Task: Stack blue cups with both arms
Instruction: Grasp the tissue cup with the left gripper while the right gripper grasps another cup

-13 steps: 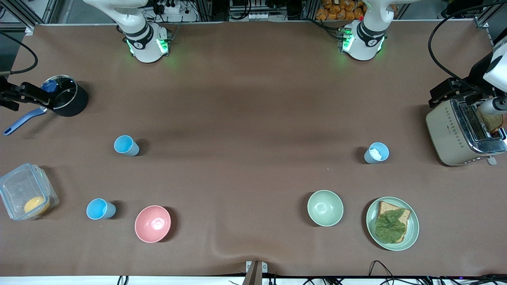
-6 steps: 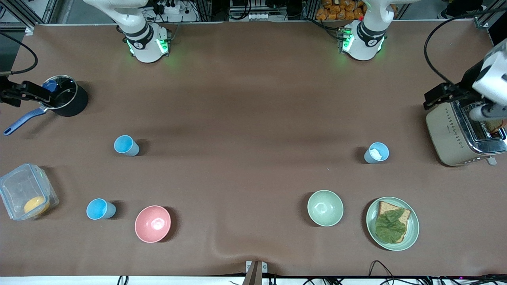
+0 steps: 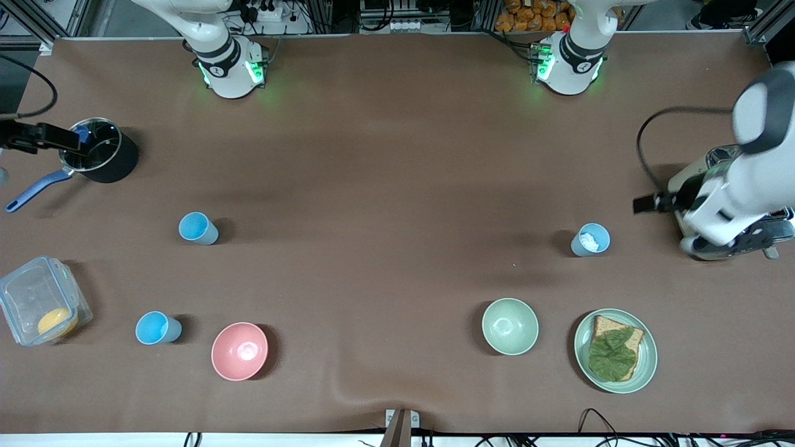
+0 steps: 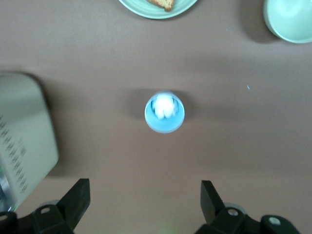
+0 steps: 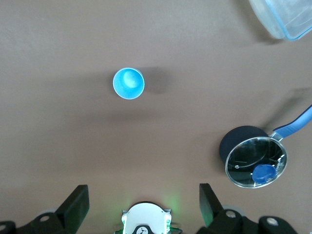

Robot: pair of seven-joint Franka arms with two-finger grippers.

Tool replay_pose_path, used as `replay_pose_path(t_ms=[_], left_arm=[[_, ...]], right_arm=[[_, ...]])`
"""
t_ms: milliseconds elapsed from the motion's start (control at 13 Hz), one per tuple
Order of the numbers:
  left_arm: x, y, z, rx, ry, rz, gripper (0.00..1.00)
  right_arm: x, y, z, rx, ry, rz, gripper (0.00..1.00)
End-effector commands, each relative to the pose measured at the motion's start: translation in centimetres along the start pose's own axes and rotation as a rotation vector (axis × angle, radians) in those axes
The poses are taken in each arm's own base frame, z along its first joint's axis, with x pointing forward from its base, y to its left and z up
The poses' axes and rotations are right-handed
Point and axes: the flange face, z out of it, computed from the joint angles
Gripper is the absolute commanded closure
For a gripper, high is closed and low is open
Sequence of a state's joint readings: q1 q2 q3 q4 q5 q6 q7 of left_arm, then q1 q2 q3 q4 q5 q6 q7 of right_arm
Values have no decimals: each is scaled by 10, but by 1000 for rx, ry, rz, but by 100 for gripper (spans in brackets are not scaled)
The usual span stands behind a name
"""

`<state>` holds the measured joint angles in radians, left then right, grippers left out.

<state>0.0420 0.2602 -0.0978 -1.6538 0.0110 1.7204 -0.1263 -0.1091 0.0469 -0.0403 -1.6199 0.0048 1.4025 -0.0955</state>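
Toaster point(image 3: 733, 245) mostly behind left arm point(image 3: 739, 186)

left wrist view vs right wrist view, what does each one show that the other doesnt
Only the left wrist view shows a pale blue cup with something white inside, the toaster, a green bowl and a plate's edge. Only the right wrist view shows an empty sky blue cup, a lidded pot and a clear container. Both show brown table and an open gripper.

Front view high above the table point(image 3: 397, 186), facing both arm bases, left wrist view straight down on the pale cup point(image 4: 165, 112) point(image 3: 590, 239) beside the toaster point(image 4: 24, 141), right wrist view straight down on a blue cup point(image 5: 128, 83) point(image 3: 198, 228) near the saucepan point(image 5: 253, 158) point(image 3: 102, 158)
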Motion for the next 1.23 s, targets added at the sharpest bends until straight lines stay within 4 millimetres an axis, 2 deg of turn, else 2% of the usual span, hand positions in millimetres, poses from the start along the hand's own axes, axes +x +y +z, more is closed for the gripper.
replay_pose_path(t_ms=[0, 77, 154, 231, 308, 462, 615, 846, 1000, 1077, 1154], left_arm=[[-3, -9, 64, 8, 54, 16, 0], [0, -7, 90, 4, 64, 20, 0], [-1, -9, 111, 1, 82, 23, 0], [-4, -9, 130, -3, 105, 32, 0], [-5, -15, 147, -7, 123, 38, 0], [0, -23, 172, -13, 107, 36, 0], [2, -23, 186, -15, 103, 37, 0], [6, -21, 210, -19, 93, 40, 2], [8, -17, 220, -22, 88, 46, 36], [8, -17, 223, -22, 84, 46, 63], [9, -15, 225, -23, 81, 49, 88]], right_arm=[[47, 5, 94, 21, -56, 5, 0], [66, 3, 135, 17, -58, 0, 0], [83, 0, 165, 14, -64, -5, 0], [94, -2, 186, 13, -81, -10, 0], [102, -5, 194, 11, -68, -13, 0], [122, -22, 229, -4, -57, -31, 0], [128, -22, 254, -5, -87, 7, 0], [138, -23, 278, -6, -94, 10, 0], [139, -31, 290, -10, -114, -3, 0], [137, -33, 309, -11, -161, -6, 0], [137, -29, 315, -8, -174, -2, 0]])
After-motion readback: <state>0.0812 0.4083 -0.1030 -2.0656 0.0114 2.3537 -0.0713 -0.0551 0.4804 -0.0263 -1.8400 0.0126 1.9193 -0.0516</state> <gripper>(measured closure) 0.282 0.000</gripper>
